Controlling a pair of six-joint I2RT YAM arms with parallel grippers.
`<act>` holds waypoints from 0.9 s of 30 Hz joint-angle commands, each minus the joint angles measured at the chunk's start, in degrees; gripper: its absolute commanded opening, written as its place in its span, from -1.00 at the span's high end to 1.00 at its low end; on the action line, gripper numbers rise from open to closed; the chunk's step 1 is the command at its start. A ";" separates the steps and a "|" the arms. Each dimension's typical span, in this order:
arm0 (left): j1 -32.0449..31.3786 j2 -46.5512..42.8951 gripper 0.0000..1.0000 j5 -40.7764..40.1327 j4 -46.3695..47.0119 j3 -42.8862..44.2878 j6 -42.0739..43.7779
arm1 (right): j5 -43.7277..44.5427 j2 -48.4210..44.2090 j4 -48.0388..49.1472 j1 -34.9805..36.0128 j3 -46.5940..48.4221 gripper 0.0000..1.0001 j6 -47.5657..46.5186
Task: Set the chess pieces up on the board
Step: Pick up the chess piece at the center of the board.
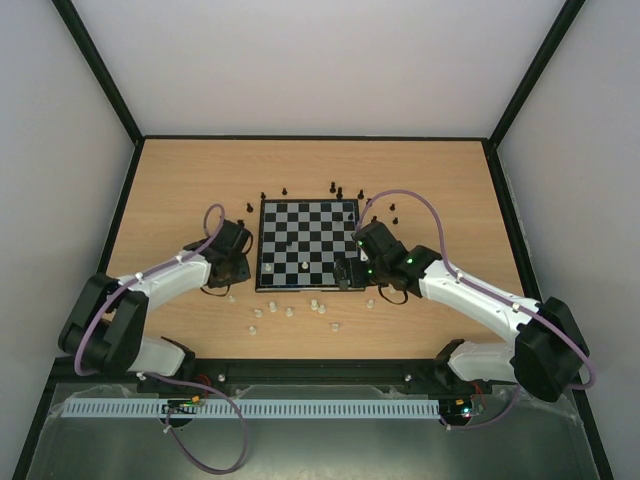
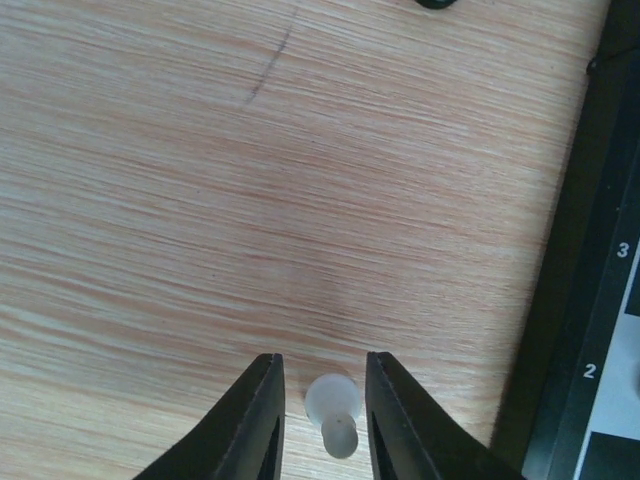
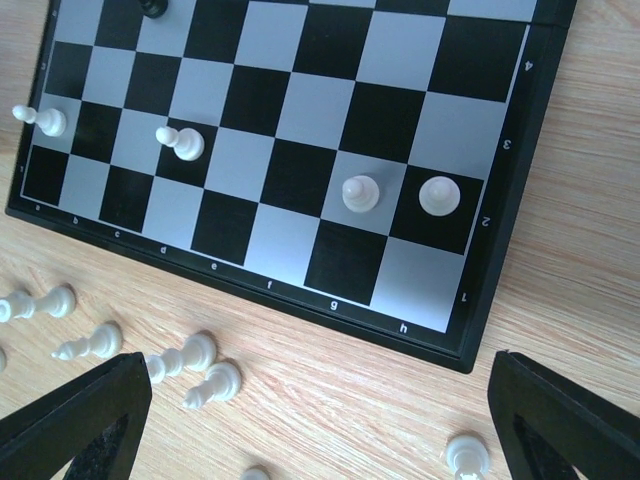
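The left gripper [image 2: 322, 362], narrowed but not quite clamped, straddles a cream pawn [image 2: 333, 408] at bottom centre, left of the board [image 2: 590, 250]. The pawn's long axis runs up-down, head toward the bottom edge. The right gripper [image 3: 318, 368] gapes wide and empty below the board's edge.

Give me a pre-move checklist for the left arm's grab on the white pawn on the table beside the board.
1. The white pawn is between the left gripper's fingers: ok.
2. Both fingers touch the pawn: not ok, a gap shows on one side.
3. The pawn stands upright: ok.
4. The board edge is apart from the fingers: ok.
5. The right gripper is open and empty: ok.
6. The board has free squares: ok, most are bare.
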 commanded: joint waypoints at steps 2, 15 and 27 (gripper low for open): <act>-0.56 1.28 0.53 -0.15 0.36 -0.59 0.08 | 1.11 -0.79 -1.27 0.40 -1.17 -0.87 -0.56; -2.38 0.81 0.75 -0.83 -1.12 -1.51 -0.96 | 1.81 -0.80 -1.06 0.37 -1.96 -0.86 -0.38; -7.73 -0.20 0.95 -2.49 -8.49 9.56 0.11 | 2.40 -1.40 -1.58 0.42 -1.50 -0.86 -0.39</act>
